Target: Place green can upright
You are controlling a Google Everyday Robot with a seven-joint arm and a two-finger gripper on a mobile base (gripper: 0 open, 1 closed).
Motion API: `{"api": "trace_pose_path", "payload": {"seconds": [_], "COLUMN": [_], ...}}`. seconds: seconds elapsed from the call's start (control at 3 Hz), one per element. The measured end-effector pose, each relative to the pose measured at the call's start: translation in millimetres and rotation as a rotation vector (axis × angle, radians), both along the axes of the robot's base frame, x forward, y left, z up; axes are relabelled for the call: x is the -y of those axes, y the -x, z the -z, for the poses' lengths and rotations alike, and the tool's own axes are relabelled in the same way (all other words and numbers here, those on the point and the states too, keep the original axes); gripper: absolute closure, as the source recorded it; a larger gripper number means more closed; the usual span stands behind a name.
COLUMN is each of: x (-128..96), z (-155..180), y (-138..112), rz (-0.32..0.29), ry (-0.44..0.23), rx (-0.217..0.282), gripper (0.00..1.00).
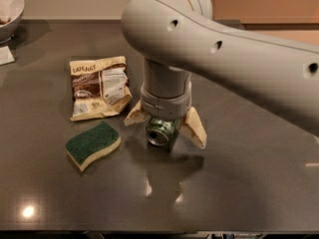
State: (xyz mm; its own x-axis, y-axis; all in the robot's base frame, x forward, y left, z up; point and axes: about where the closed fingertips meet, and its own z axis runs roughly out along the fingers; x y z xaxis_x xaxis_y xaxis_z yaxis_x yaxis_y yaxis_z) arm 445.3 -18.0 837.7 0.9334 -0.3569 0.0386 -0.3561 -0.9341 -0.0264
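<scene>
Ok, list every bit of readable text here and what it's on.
"LATE JULY": top of the snack bag; its smaller print is too blurred to read.
Nothing legible on the green can, which lies between the open fingers of the gripper.

My claw [165,131] astride the green can [158,134], can's far end hidden under my wrist [166,91], bowl [11,10] far left of it cropped

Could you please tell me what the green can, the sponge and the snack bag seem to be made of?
The green can, beneath the gripper: likely thin metal, its silver rim glints. The sponge: soft foam, matte, with a rougher green scouring layer over a yellow base. The snack bag: probably plastic film, crinkled and slightly glossy.
</scene>
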Motion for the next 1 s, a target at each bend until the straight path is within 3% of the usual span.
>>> {"api": "trace_pose_path", "payload": {"seconds": [0.33,1.0], "x": [9,8], "z": [2,2], "y": [-11,-27], "rz": [-0.003,0.021], "ry": [0.038,0.043], "rx": [0.014,0.009], "gripper": [0.0,0.41]}}
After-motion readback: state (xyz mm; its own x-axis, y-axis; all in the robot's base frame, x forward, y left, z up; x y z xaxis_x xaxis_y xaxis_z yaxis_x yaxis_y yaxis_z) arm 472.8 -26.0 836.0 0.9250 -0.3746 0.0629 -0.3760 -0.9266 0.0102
